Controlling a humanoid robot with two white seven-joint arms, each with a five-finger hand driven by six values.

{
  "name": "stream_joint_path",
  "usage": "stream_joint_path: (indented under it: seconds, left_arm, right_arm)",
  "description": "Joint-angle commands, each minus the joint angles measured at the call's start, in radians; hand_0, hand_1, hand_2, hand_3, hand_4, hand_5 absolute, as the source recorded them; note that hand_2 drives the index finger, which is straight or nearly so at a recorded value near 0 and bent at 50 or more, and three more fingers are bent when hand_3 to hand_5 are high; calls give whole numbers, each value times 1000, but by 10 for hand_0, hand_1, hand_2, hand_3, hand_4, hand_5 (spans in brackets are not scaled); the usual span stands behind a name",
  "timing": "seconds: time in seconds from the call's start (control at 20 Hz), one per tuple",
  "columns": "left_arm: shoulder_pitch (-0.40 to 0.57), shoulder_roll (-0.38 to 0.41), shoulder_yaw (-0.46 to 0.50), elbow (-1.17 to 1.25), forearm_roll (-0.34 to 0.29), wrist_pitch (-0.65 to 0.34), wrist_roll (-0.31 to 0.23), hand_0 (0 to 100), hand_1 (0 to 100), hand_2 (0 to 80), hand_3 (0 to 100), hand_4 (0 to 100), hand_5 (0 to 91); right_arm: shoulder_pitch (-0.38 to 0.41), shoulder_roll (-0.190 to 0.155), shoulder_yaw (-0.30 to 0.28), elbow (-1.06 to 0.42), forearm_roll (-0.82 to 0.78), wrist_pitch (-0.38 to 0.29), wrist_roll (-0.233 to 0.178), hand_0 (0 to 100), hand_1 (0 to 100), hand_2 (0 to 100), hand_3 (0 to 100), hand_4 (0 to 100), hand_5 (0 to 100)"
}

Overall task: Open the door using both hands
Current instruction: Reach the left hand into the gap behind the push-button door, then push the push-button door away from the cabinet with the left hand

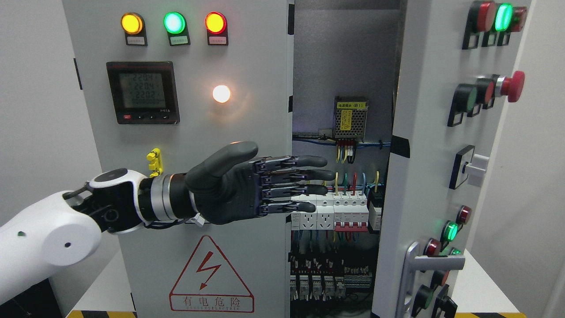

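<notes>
Head view shows me the left hand (247,187) held flat in front of the cabinet, its fingers (304,176) straight and spread a little, holding nothing, reaching past the edge of the left door (198,110). The right door (446,154) stands swung open, its handle (423,269) low. Between them I see breakers (340,207).
</notes>
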Motion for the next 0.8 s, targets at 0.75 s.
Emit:
stream_joint_path:
  seconds: [0.75]
  left_arm:
    - [-26,-416,96,73,-7,16,211,120,389,0,0,0,0]
  right_arm:
    - [0,0,31,0,0,1,0,120,389,0,0,0,0]
